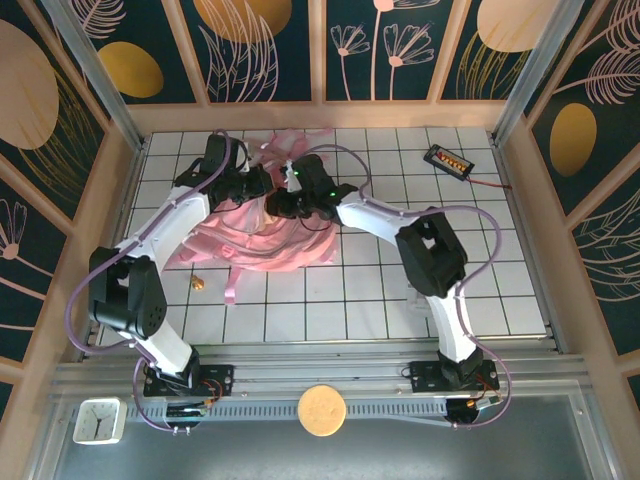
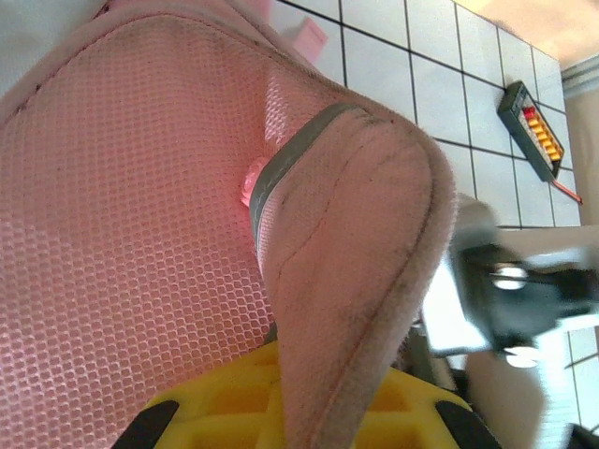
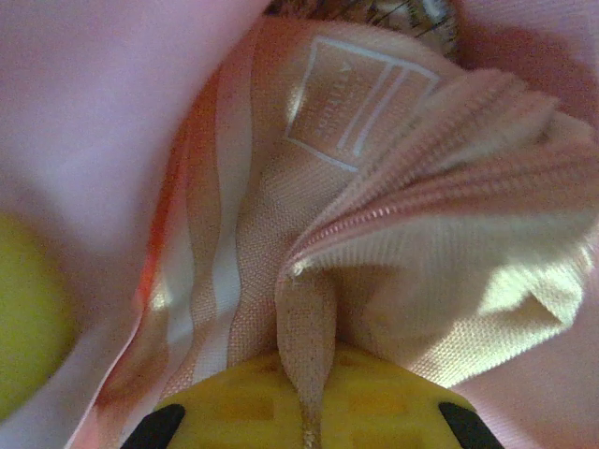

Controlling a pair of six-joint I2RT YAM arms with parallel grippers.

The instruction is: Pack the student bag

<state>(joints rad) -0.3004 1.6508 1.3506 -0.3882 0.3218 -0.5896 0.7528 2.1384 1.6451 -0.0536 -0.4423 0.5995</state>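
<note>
Top: bag [image 1: 275,245] lies left of centre on the table [image 1: 400,290], both arms bent in over its far end. Left wrist: left gripper [image 2: 309,416] is clenched on a padded mesh fold of the bag, with a grey strip across it. Right wrist: right gripper [image 3: 309,402] is clamped on a peach pouch [image 3: 374,234] by a fabric edge at its zip, pink bag fabric all round, a yellow-green round thing [image 3: 23,318] at left.

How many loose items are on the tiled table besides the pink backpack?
2: a black device at the far right, and a small brownish object by the near-left edge of the backpack. Others may be hidden under the backpack.
</note>
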